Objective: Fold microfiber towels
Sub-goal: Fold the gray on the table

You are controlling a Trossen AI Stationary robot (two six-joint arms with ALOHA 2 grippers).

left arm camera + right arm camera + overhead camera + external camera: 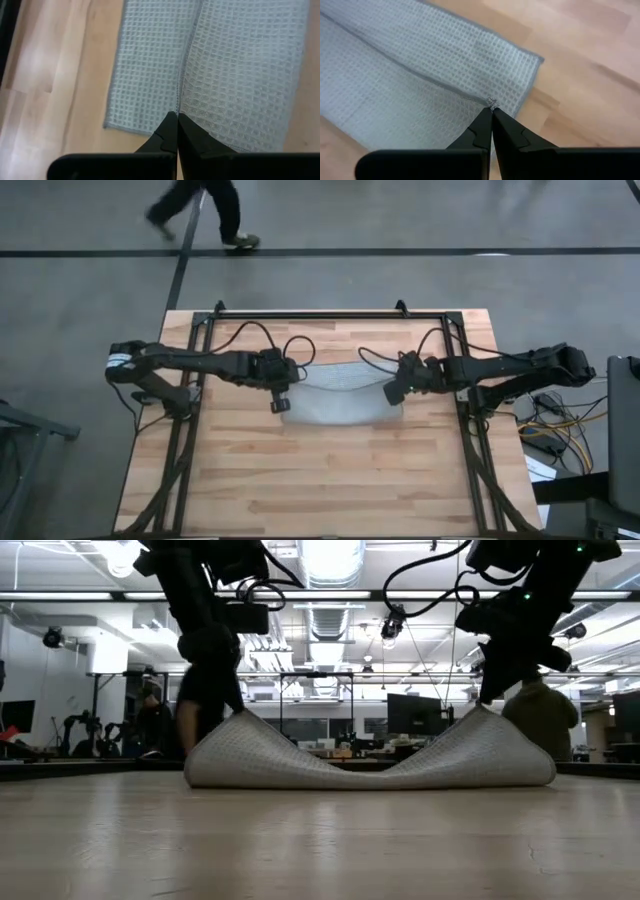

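Observation:
The light grey-blue waffle-textured towel (340, 395) lies in the middle of the table between my two grippers. In the low view it (370, 760) rises to a peak under each gripper and sags between the peaks, with its lower part on the table. My left gripper (283, 387) is shut on the towel's left end, and my right gripper (397, 387) is shut on its right end. In both wrist views a lower layer (145, 65) (485, 55) lies flat on the wood beneath the raised layer. No white tag shows. My left gripper pinches the towel's hemmed edge (178, 107) between its two fingertips, from above, pointing down. That edge is lifted into a peak (238, 718); the cloth falls away from it to the table, slack. My right gripper pinches the end of the towel's hemmed edge (492, 103), at a frayed corner, between its two fingertips from above. The corner is lifted into a peak (485, 712); the cloth slopes down from it to the table.
The bare wooden table (330, 480) stretches toward the near edge. A black frame (320, 315) runs along the far edge and both sides. Cables (560, 425) lie off the right side. A person (200, 210) walks on the floor beyond the table.

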